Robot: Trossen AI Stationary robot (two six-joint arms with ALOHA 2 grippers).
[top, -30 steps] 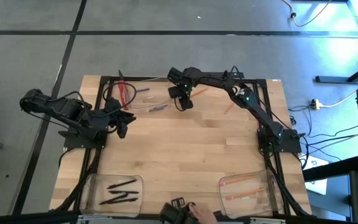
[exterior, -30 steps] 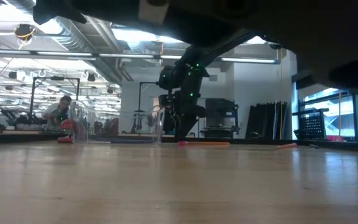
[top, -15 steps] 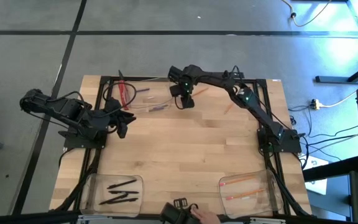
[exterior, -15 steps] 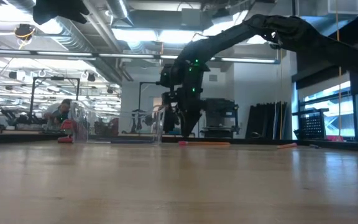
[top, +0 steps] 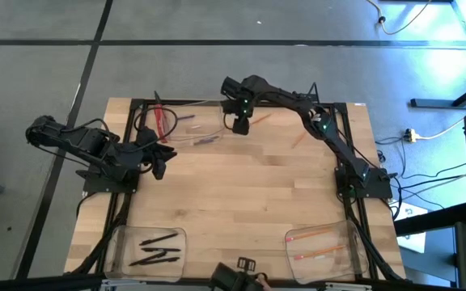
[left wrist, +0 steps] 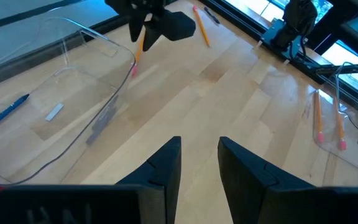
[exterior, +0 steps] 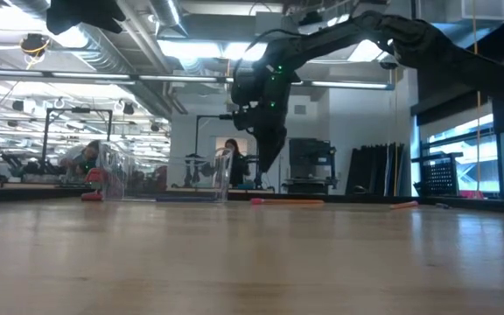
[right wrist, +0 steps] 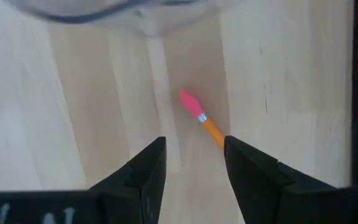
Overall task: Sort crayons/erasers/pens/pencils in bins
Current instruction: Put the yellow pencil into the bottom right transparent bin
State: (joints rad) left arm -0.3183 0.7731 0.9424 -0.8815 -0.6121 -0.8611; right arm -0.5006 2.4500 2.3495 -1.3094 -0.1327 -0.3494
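Note:
My right gripper hangs open above the far part of the table, fingers pointing down, well clear of the wood in the low view. Below it an orange pencil lies flat on the table, its pink end showing between the fingers; nothing touches it. A second pencil lies farther right. A clear bin beside the gripper holds bluish crayons. Near bins hold black pens and pencils. My left gripper waits open at the left, with nothing between its fingers.
A red flat strip and black cables lie at the far left corner. In the left wrist view the far bin also holds a blue stick and a small pale piece. A dark device sits at the near edge. Bare wood spans the middle.
My right gripper has risen from just above the table beside the pencil's pink end and has rolled about its own pointing line, its fingers staying open. The pencil has stayed where it lay. A person's hand at the near edge has drawn back.

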